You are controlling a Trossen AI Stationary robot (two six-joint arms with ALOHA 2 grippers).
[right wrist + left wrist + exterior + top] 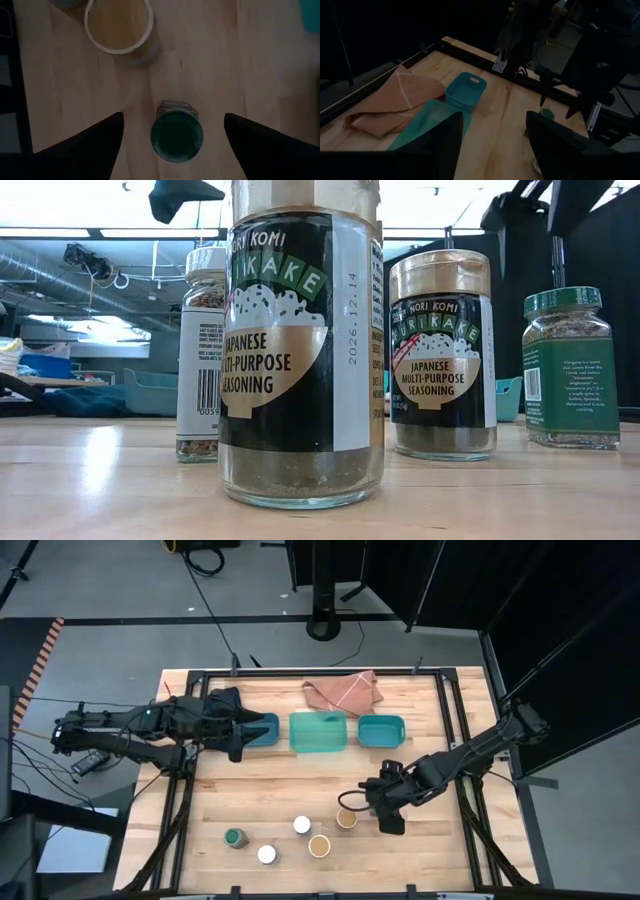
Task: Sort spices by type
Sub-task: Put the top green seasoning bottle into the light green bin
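Five small round jars stand upright on the near part of the table: a green-lidded jar (236, 837), two white-lidded jars (302, 825) (267, 855) and two tan-lidded jars (319, 845) (346, 818). My right gripper (372, 802) hovers beside the farther tan jar and hides a second green-lidded jar (176, 136) from the high view. In the right wrist view this gripper (172, 115) points down, open, with one finger on either side of that jar, apart from it. My left gripper (243, 735) is open over the left teal tray (266, 730).
Three teal trays sit in a row across the far half: left, middle (319, 732) and right (382, 730). A pinkish-brown cloth (342, 692) lies behind them by the far edge. A tan-lidded jar (118, 25) stands close to the right gripper. Bare wood lies between trays and jars.
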